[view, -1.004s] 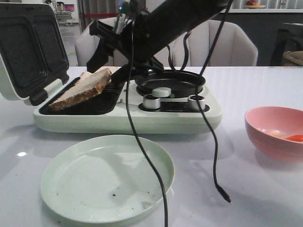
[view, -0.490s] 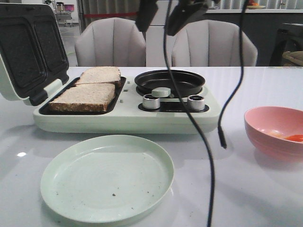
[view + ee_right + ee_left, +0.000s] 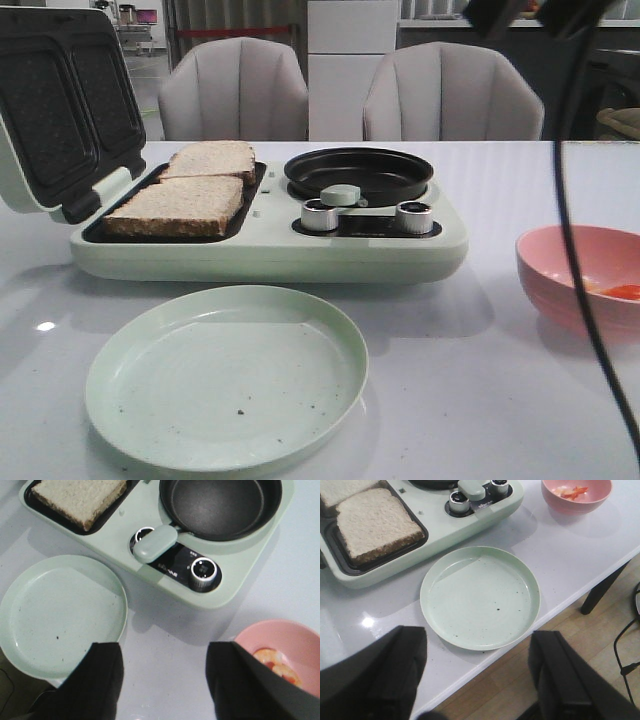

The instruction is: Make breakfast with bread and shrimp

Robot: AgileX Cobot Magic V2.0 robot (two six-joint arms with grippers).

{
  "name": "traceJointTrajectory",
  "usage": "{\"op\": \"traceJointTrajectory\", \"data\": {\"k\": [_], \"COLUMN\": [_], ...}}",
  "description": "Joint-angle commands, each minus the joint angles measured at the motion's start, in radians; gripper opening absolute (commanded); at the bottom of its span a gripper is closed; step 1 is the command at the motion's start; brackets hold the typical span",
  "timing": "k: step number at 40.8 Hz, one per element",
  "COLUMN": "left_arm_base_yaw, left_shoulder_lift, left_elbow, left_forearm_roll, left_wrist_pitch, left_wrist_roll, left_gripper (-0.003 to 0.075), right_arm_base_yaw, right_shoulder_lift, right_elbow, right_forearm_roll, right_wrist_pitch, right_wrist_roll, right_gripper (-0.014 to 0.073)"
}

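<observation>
Right wrist view only: whitish shrimp (image 3: 280, 669).

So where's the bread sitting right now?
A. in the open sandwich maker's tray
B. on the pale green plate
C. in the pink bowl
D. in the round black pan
A. Both slices of bread lie flat, side by side, in the dark tray of the sandwich maker, whose lid stands open; the green plate in front holds only crumbs.

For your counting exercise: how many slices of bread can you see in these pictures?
2. Both lie flat in the sandwich maker's open tray: the near slice at the front, the far slice directly behind it. None appear hidden.
</observation>
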Motion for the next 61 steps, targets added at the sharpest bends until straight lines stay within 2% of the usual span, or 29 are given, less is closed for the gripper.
{"op": "traceJointTrajectory", "data": {"k": [1,10,23,61], "left_arm_base_yaw": [-0.007,-0.007,-0.007,-0.007], "left_shoulder_lift": [-0.001,-0.001,-0.001,0.001], "left_elbow": [-0.025,-0.025,-0.025,-0.025], "left_forearm_roll": [0.011,0.011,0.013,0.011], "left_wrist_pitch": [-0.066,-0.066,-0.074,-0.092], "left_wrist_roll": [-0.003,-0.003,-0.003,-0.003], "left_gripper": [0.0487,0.0487,0.0487,0.0487], "right_arm_base_yaw": [0.004,0.004,0.004,0.004], "right_shoulder_lift": [-0.137,-0.384,-0.621,-0.641], "right_elbow": [0.054,0.234,0.384,0.392], "right_forearm_roll": [-0.007,-0.007,-0.007,-0.007], "right_wrist_pitch": [-0.063,-0.062,-0.054,-0.032], "right_wrist_roll": [0.002,0.002,0.002,0.002], "right_gripper": [0.0483,0.0483,0.0483,0.0483]}}
